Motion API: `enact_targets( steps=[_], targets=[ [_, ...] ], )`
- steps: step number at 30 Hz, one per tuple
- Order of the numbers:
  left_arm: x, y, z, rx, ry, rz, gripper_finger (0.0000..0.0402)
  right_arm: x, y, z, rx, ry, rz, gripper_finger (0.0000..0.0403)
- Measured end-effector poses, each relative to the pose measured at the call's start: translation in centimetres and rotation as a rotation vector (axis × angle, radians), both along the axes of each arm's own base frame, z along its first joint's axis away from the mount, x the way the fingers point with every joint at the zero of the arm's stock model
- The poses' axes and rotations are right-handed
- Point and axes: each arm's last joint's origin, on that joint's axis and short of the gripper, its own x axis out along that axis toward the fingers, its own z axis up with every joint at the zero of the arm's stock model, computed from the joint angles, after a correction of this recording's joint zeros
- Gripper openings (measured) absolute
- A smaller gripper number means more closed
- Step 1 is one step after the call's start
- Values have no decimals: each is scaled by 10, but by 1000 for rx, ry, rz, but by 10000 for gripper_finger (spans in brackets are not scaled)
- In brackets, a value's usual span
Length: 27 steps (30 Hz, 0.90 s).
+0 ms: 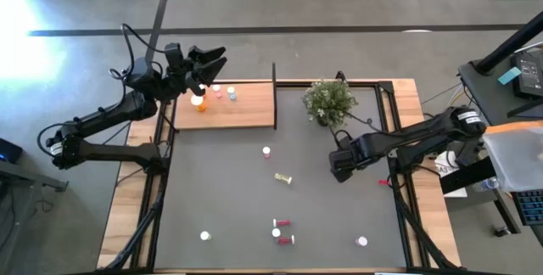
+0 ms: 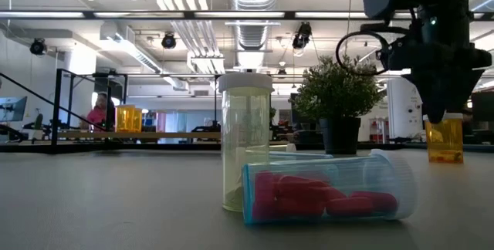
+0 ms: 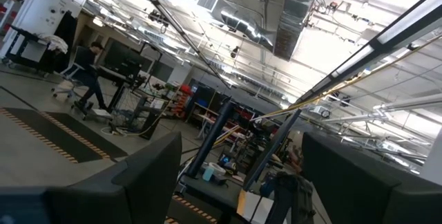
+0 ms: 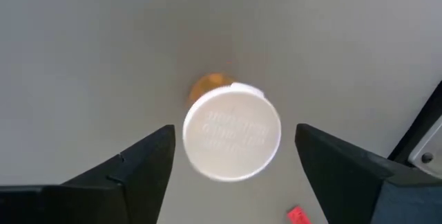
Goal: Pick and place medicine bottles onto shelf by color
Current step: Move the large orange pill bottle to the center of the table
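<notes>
My right gripper [image 1: 342, 166] points down, open, over an upright orange bottle with a white cap [image 4: 231, 134]. Its fingers stand on either side of the cap without touching it. In the low view this bottle [image 2: 445, 138] stands on the mat just under the fingers. The light-brown shelf [image 1: 246, 114] lies at the far left and bears two orange bottles [image 1: 198, 101] and two small ones [image 1: 224, 93]. My left gripper [image 1: 216, 61] waits open, raised above the shelf's far edge, with nothing between its fingers.
A potted plant [image 1: 329, 101] stands just beyond my right gripper. Loose bottles dot the grey mat: a white-capped one [image 1: 266, 150], a yellow one lying down [image 1: 282, 177], red ones [image 1: 283, 231] near the front, and others [image 1: 204, 236] [image 1: 362, 242]. A thin dark upright [image 1: 274, 97] ends the shelf.
</notes>
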Motion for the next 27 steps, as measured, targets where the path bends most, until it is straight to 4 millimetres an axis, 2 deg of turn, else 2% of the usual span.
enact_targets(
  steps=[7,17,22,27],
  targets=[
    [0,0,0,0,0,0,283,10,0,-12,-6,11,22,269],
    [2,1,-5,-27,54,0,283,10,1,-11,3,8,16,199],
    [2,1,-6,-28,55,0,283,13,2,-3,34,-29,-7,206],
    [2,1,-6,-28,55,0,283,32,5,13,44,-94,19,218]
  ],
)
